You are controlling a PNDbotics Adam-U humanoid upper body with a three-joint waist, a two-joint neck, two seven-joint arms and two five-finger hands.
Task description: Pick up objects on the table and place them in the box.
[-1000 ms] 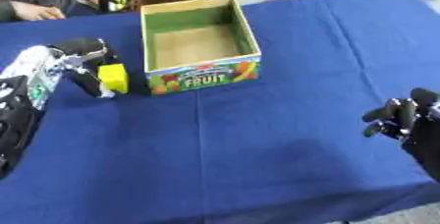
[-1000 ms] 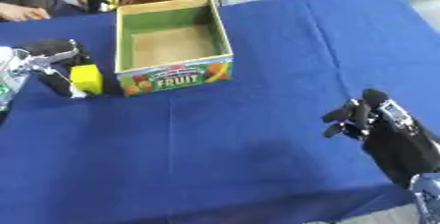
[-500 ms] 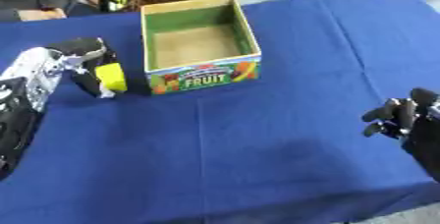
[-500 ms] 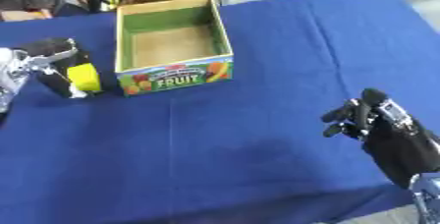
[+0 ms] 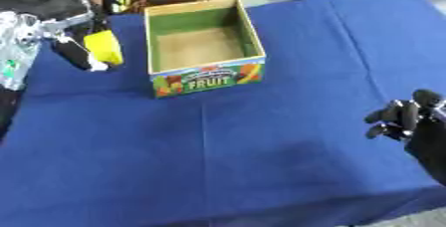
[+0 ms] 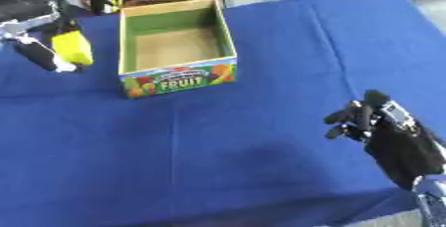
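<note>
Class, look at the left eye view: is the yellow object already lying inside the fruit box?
No. The yellow object is held in the left hand to the left of the fruit box, whose floor shows bare.

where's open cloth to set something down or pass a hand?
Bare blue tablecloth runs from the fruit box front to the near edge, and right of the box down to the curled right hand. Crowded left of the box: the left hand holds a yellow object.

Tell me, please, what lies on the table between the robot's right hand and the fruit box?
Nothing: between the right hand and the fruit box there is only bare blue tablecloth. The right eye view shows this stretch best.
</note>
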